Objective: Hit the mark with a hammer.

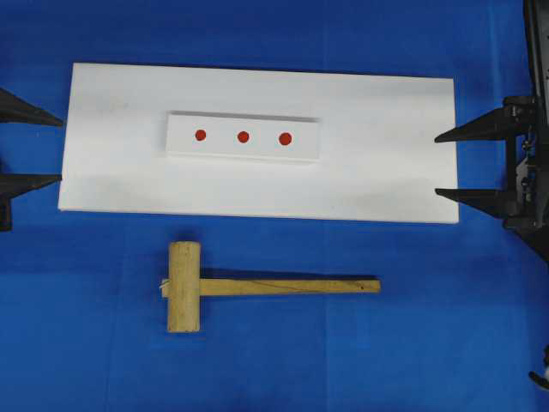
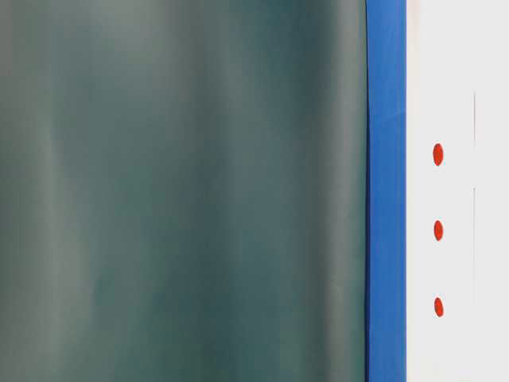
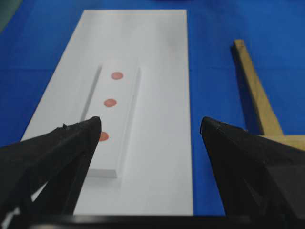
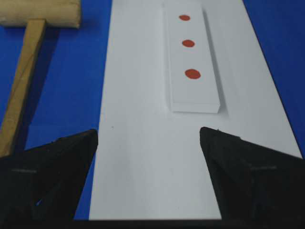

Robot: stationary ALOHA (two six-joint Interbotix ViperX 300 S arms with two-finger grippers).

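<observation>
The light-brown wooden mallet [image 1: 184,286] lies free, handle toward the right tool [image 1: 437,164]; both it and the left tool [image 1: 60,150] gape wide, empty.

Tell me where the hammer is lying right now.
In the overhead view the hammer lies flat on the blue cloth, just below the white board, untouched, with its head at left and its handle pointing right.

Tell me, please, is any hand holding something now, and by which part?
Nothing is held. The left hand and the right hand are both open and empty. The hammer lies untouched on the blue table.
</observation>
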